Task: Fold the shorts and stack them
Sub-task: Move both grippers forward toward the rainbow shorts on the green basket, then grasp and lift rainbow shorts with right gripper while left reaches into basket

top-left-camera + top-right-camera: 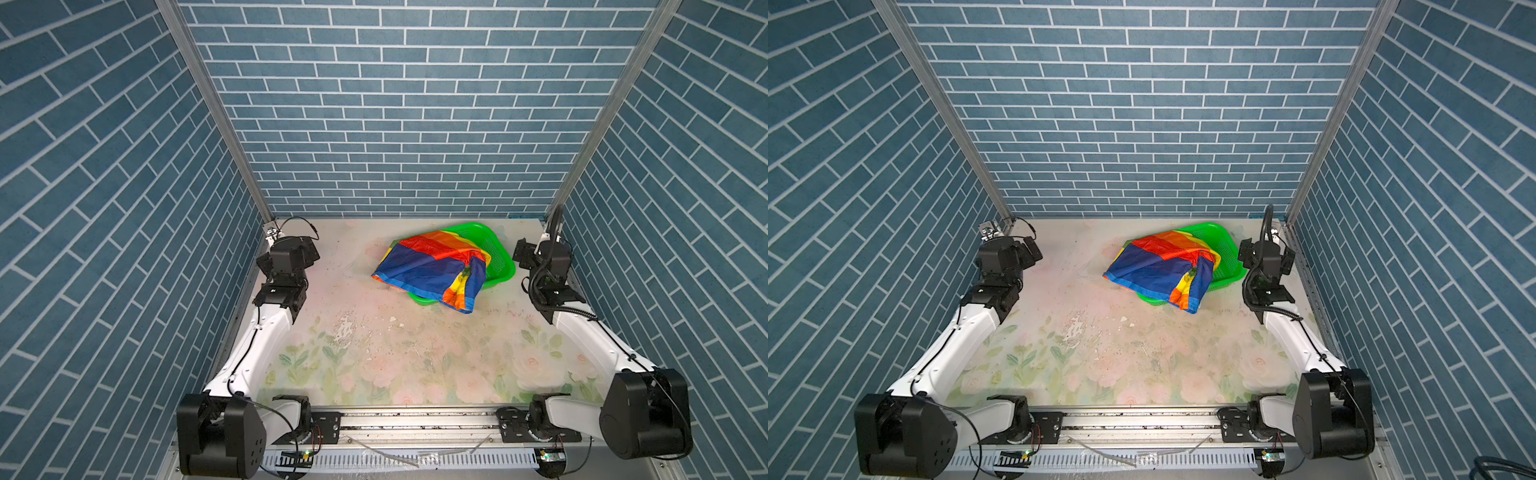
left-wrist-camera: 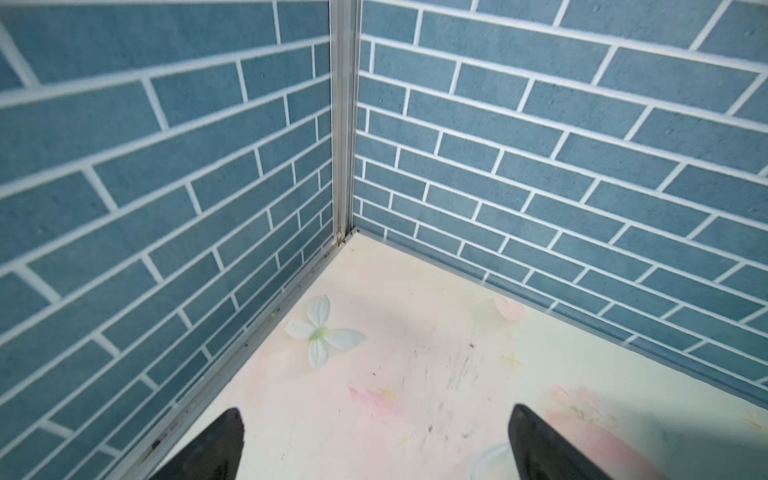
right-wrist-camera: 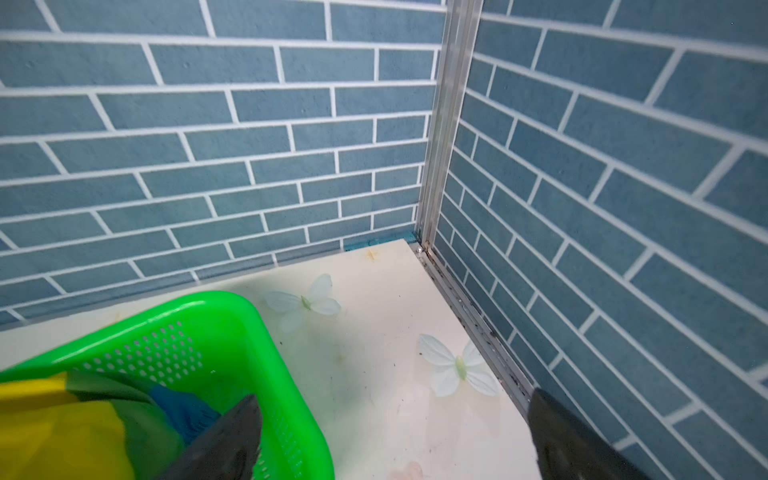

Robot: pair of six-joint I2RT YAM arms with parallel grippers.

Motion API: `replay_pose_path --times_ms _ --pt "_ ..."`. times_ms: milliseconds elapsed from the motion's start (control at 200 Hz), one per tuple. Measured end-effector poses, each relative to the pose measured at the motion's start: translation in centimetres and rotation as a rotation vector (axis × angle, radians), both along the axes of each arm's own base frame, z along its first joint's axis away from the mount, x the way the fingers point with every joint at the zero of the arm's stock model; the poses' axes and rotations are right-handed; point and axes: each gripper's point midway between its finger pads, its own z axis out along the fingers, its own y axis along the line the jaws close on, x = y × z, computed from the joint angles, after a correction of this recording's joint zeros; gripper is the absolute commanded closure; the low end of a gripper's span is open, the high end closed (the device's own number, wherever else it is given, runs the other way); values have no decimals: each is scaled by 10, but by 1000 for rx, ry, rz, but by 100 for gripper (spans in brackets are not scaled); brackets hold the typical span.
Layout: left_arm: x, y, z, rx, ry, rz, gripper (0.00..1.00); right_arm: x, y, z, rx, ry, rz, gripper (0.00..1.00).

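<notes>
Now: rainbow-striped shorts [image 1: 428, 270] lie crumpled over the green basket [image 1: 500, 257], far and right of centre on the floral table [image 1: 374, 357]. Their left and near edges spill over the rim onto the tabletop. Left gripper [image 2: 376, 411] sits at the far left corner, fingers wide apart, empty. Right gripper [image 3: 395, 395] sits at the far right corner, just beside the basket, fingers wide apart, empty.

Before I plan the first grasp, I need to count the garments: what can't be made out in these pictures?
- Inside of the basket: partly covered by the shorts in both top views; anything beneath is hidden.
- Which edge is the waistband: lost in crumpled folds, both top views.
- The shorts in the right wrist view: blurred, cut off by the frame's edge.
- A second pair: not seen in any view.
</notes>
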Motion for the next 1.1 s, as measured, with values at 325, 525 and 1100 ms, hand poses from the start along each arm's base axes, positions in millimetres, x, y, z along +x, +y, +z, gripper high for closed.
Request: replay_pose_path --times_ms 325,525,1100 --pt "-3 -51 -55 -191 240 -229 10 5 90 -50 1 377 222 2" --pt "-14 -91 -53 -261 245 -353 28 -1 143 -58 152 506 390 1" --pt "-4 -245 -118 -394 432 -666 28 41 211 -43 419 611 540 100"
